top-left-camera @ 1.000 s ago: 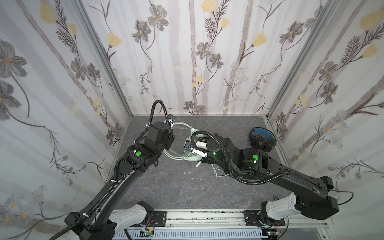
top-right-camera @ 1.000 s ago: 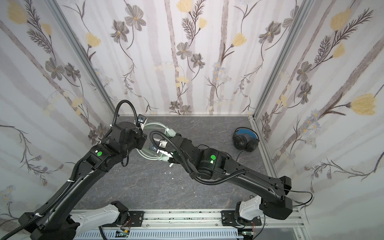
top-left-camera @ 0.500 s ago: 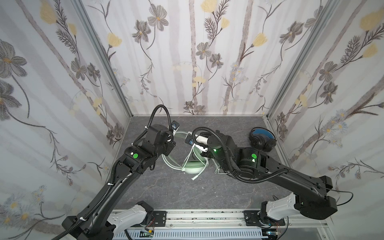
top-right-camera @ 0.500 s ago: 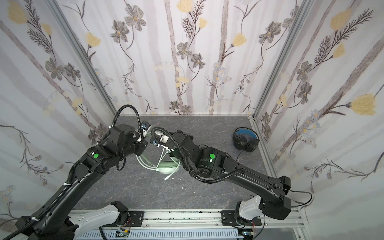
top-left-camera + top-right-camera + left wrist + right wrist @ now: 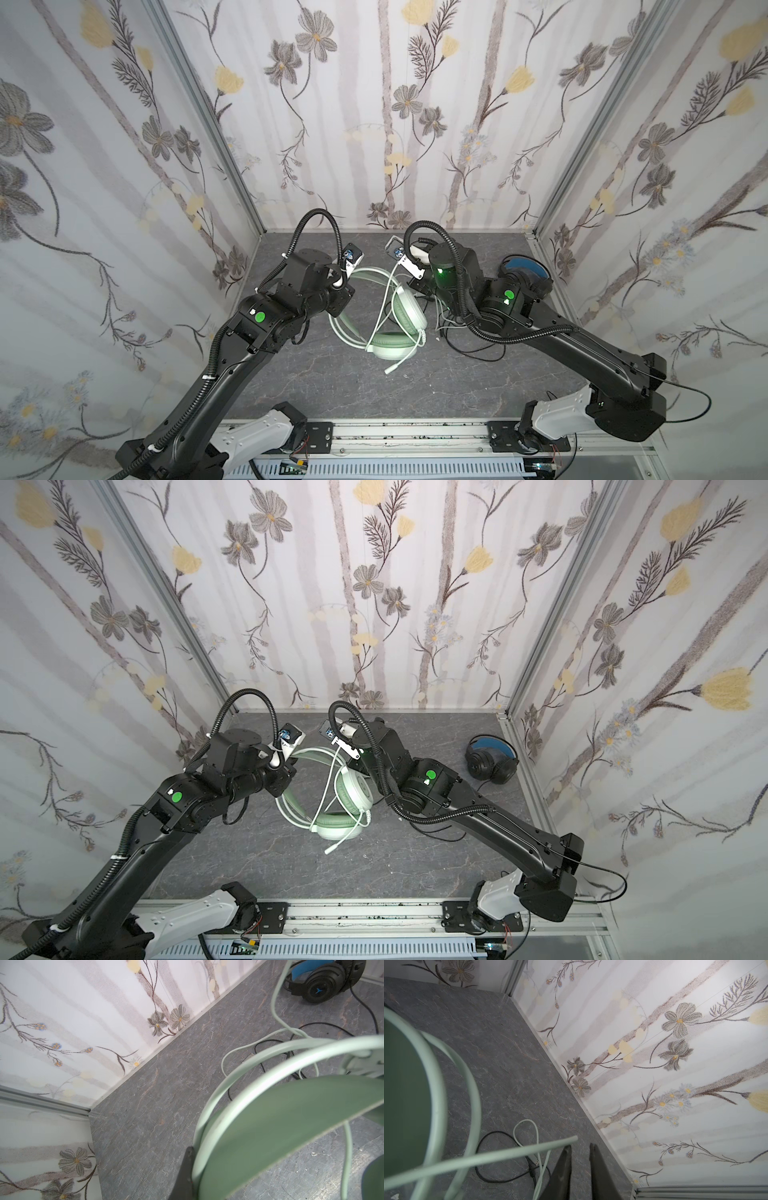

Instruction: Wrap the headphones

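Headphones number two in both top views. The mint headphones [image 5: 405, 311] hang in the air over the middle of the grey table [image 5: 415, 395], with one earcup lower and the other leaning above it. Their headband [image 5: 365, 272] arches toward the left arm. The left pincer [image 5: 337, 302] meets that headband at its left end. A whitish cable [image 5: 383, 299] rises from the earcups toward the right pincer [image 5: 417, 286], and a thin whitish piece hangs in the air just in front of the lower earcup. The black headphones [image 5: 492, 760], blue inside the band, stand well apart at the table's right edge, and their black cable [image 5: 440, 833] trails under the right arm.

In the left wrist view the pale bands and the dark green strap [image 5: 291, 1126] of the mint headband run hard against the one dark finger [image 5: 187, 1164] in sight. The left pincer is clamped on the headband. The black headphones lie far off, with a blue mark on the earcup.

In the right wrist view two dark fingers [image 5: 563, 1169] stand a narrow gap apart with nothing between them, so the right pincer is slightly open and grips nothing. A blurred strand of whitish cable ends just beside the fingertips; whether it touches them cannot be told. Beyond, whitish and black cable loops cross on the table.
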Robot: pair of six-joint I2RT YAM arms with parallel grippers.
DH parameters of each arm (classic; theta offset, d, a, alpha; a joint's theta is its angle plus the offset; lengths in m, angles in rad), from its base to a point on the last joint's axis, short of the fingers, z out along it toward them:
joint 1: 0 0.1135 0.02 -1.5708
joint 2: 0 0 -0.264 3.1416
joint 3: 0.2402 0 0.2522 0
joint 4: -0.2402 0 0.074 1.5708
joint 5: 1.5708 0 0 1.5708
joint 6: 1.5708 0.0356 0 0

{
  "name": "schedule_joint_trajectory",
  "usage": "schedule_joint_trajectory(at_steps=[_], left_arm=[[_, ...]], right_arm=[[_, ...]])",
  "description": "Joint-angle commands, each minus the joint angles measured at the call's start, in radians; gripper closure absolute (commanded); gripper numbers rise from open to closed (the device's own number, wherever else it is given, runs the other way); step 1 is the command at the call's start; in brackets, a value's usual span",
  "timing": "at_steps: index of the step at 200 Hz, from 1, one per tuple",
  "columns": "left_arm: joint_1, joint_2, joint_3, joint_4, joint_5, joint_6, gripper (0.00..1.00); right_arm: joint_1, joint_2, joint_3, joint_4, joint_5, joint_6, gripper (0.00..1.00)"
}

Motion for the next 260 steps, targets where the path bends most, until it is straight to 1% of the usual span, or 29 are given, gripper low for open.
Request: schedule_joint_trajectory(at_steps=[1, 28, 52, 65, 76, 84, 95, 101, 103, 115, 125, 139, 169, 193, 238, 260], left_arm=[[-0.001, -0.010, 0.022, 0.030, 0.056, -0.051, 1.00], [-0.001, -0.011, 0.043, 0.032, 0.057, -0.075, 1.00], [-0.003, -0.011, 0.054, 0.035, 0.056, -0.088, 1.00], [-0.003, -0.009, 0.057, 0.036, 0.058, -0.094, 1.00], [-0.003, -0.007, 0.057, 0.037, 0.064, -0.105, 1.00], [-0.003, -0.007, 0.057, 0.041, 0.067, -0.116, 1.00], [-0.003, -0.004, 0.094, 0.047, 0.067, -0.136, 1.00], [-0.003, -0.001, 0.100, 0.050, 0.068, -0.147, 1.00], [-0.003, 0.000, 0.102, 0.051, 0.067, -0.150, 1.00], [-0.003, 0.009, 0.123, 0.052, 0.063, -0.173, 1.00], [-0.003, 0.019, 0.147, 0.050, 0.067, -0.193, 1.00], [-0.004, 0.031, 0.182, 0.053, 0.081, -0.217, 1.00], [-0.003, 0.067, 0.269, 0.046, 0.094, -0.247, 1.00], [-0.003, 0.107, 0.339, 0.026, 0.113, -0.269, 1.00], [-0.004, 0.157, 0.428, 0.031, 0.154, -0.320, 1.00], [-0.004, 0.168, 0.452, 0.032, 0.157, -0.333, 1.00]], right_arm=[[-0.026, 0.004, -0.033, 0.100, -0.078, 0.049, 0.81], [-0.070, -0.027, -0.093, 0.154, -0.136, 0.116, 0.81], [-0.107, -0.067, -0.157, 0.206, -0.213, 0.168, 0.81], [-0.120, -0.094, -0.194, 0.234, -0.245, 0.193, 0.79], [-0.140, -0.122, -0.225, 0.255, -0.280, 0.225, 0.75], [-0.160, -0.147, -0.254, 0.273, -0.317, 0.253, 0.70], [-0.199, -0.191, -0.304, 0.303, -0.375, 0.295, 0.58], [-0.202, -0.216, -0.334, 0.322, -0.410, 0.317, 0.52], [-0.231, -0.224, -0.344, 0.328, -0.420, 0.324, 0.51], [-0.277, -0.277, -0.405, 0.359, -0.486, 0.362, 0.43], [-0.302, -0.321, -0.456, 0.380, -0.542, 0.384, 0.39], [-0.319, -0.377, -0.517, 0.388, -0.579, 0.401, 0.35], [-0.330, -0.469, -0.627, 0.389, -0.665, 0.416, 0.32], [-0.331, -0.496, -0.659, 0.389, -0.740, 0.428, 0.32], [-0.330, -0.449, -0.666, 0.456, -0.847, 0.463, 0.31], [-0.329, -0.412, -0.658, 0.513, -0.871, 0.485, 0.31]])
